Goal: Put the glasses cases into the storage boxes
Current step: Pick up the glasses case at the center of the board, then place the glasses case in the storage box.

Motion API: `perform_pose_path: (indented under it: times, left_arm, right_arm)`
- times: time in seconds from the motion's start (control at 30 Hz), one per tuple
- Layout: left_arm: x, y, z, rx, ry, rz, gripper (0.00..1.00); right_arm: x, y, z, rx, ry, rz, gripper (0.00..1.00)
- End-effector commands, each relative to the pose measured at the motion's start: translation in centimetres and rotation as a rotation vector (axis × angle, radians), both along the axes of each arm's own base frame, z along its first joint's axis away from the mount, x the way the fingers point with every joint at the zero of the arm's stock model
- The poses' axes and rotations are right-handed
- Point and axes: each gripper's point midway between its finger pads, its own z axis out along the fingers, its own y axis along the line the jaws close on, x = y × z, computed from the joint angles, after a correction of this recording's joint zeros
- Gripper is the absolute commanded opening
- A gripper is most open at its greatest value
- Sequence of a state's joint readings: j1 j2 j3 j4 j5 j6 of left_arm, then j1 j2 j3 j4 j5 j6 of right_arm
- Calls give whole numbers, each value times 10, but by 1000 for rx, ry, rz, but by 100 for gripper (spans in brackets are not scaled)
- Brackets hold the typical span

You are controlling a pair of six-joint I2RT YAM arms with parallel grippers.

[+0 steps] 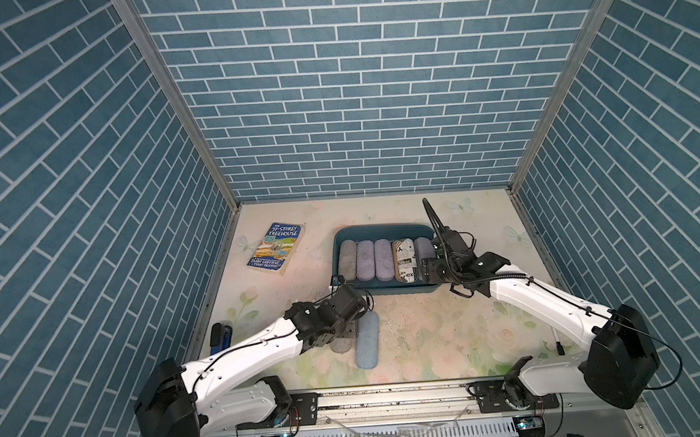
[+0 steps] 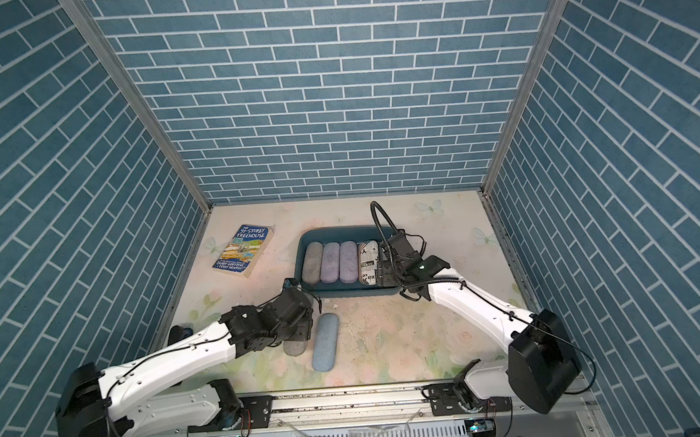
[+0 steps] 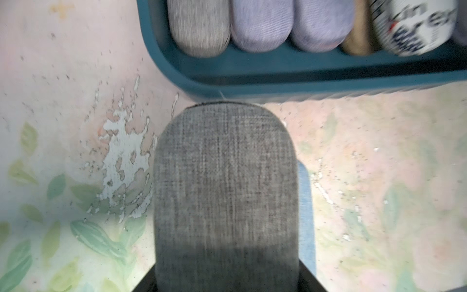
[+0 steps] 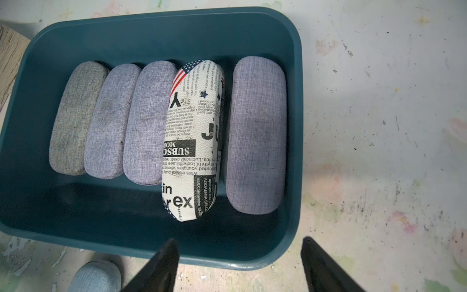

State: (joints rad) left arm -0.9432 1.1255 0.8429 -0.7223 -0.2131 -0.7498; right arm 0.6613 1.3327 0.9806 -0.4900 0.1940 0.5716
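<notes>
Now your left jaws pinch the dark grey case (image 3: 225, 189) just off the tub (image 4: 151, 32). Your right jaws hang spread, empty, over the tub's rim.

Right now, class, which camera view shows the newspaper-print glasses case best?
The right wrist view: the newspaper-print case fills the middle, whole and sharp, its print readable. Both top views show it small and far. The left wrist view catches only one blurred end.

2 high top views down over table (image 1: 430, 339); 2 close wrist views, tub (image 3: 252, 81) shared
</notes>
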Motion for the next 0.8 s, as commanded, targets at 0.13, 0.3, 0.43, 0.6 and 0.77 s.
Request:
perform_pose_path:
  times: [0.13,0.3,0.43,0.6,0.77]
  left_arm:
    - [39,-19,57,-37,-110,-30,61]
    - [91,-41,71,-111,-161,12,62]
    - [130,-56,63,-108,-166,44,62]
    - [164,-87,50,-118,-156,32,61]
    - [190,-110,22,-100,-137,40,62]
  right_arm:
    - [-1,-12,20,17,-38,-41,77]
    - [0,-18,29,23,-64,-56,77]
    - [-1,-24,34,18,-71,-62,77]
    - [-2,-35,36,4,-77,-83,77]
    - [-4,-42,38,11,-84,-104,77]
